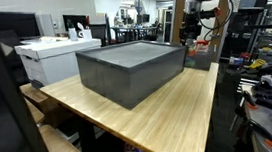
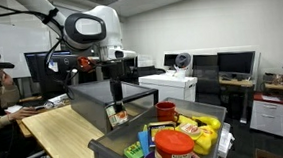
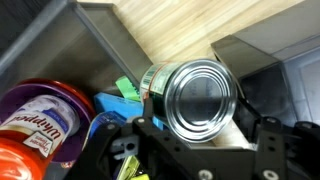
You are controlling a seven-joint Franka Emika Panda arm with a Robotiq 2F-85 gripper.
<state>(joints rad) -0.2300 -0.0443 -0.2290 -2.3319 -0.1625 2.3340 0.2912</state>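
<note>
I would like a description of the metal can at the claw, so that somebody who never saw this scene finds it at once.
Find the wooden table and the big grey bin on it. Beside the bin, the claw grips a metal can. Only this can shows a bare, shiny, ringed silver end, unlike the orange-lidded tub beside it.

White arm (image 2: 86, 30), black jaws
</note>
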